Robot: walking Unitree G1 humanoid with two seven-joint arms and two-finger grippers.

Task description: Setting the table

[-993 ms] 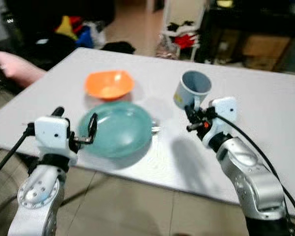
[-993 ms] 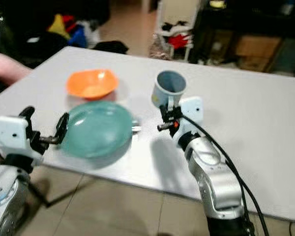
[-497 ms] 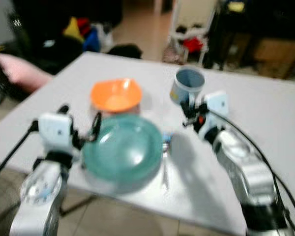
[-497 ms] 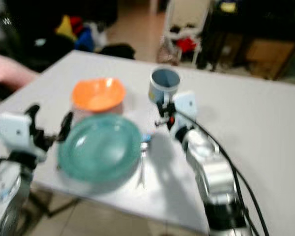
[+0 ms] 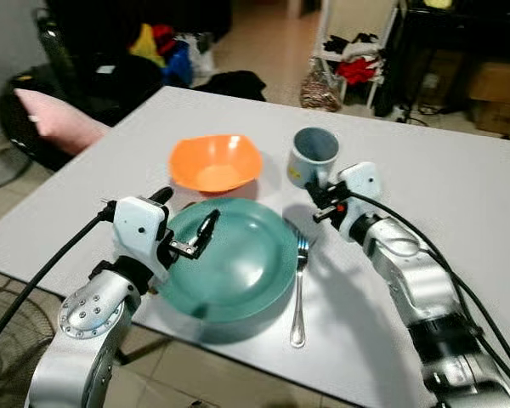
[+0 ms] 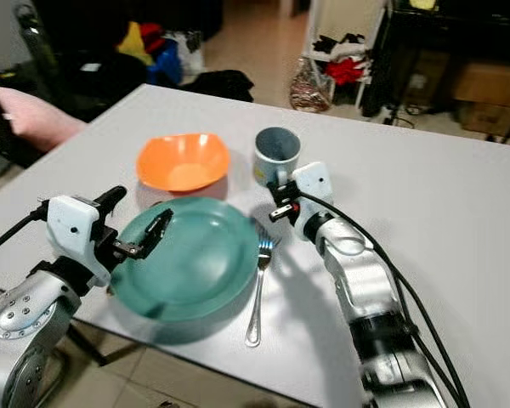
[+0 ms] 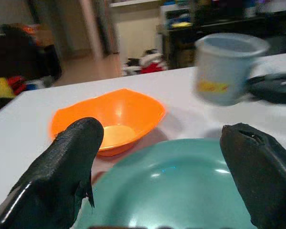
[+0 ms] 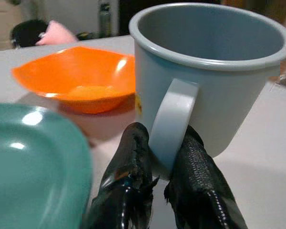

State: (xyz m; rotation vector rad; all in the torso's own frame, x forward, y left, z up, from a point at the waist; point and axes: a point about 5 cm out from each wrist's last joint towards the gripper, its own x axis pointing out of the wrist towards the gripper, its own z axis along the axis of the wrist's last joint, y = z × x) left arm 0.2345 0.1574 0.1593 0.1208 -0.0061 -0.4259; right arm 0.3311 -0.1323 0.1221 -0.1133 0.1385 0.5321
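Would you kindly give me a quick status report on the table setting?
Right gripper shut on mug handle. Left gripper open over plate. Fork beside plate, bowl behind. Nothing in the way.

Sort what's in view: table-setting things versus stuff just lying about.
Job:
plate
orange bowl
mug, its handle in the right gripper
fork
left gripper, open over the plate

Lying about:
pink cushion
clothes on the floor
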